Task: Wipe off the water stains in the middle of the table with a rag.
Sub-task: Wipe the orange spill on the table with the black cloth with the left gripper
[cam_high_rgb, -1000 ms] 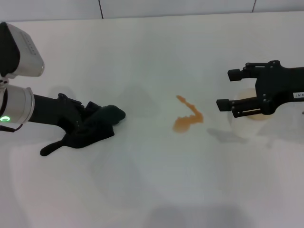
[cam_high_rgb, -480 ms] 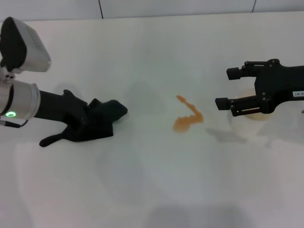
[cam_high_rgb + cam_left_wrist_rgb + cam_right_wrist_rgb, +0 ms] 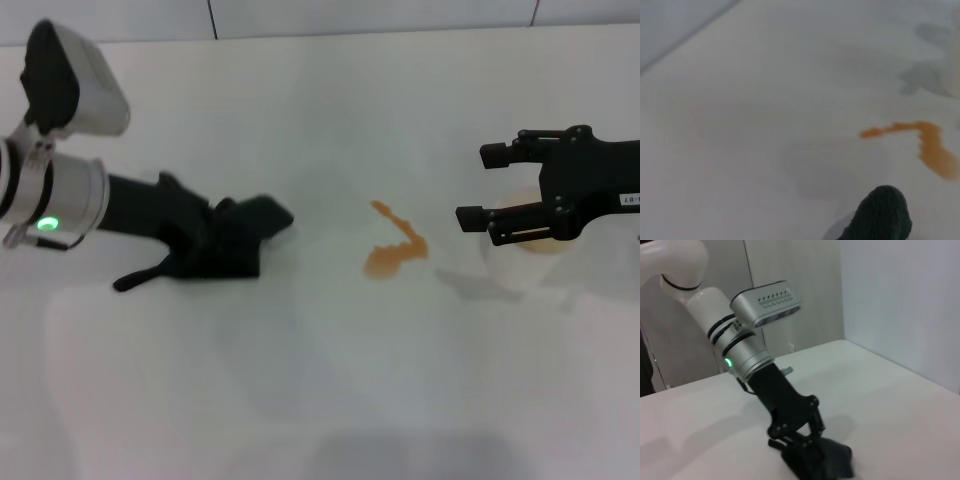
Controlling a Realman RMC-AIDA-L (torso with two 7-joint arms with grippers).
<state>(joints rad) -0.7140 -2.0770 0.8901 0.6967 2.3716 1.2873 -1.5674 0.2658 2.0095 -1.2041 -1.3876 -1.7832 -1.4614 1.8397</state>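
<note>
Two pincers in play. My left gripper [image 3: 235, 245] is at the left, clenched on the rag [image 3: 250, 232], the dark wad bunched low at the table [image 3: 330, 400]. The cloth's tip pokes right, toward the water stains [image 3: 395, 250], near them but apart. That orange puddle sits mid-table, its thin tail running away toward the far side. At the right my right gripper [image 3: 478, 187] hovers, fingers spread wide, over a pale cup [image 3: 525, 240].
</note>
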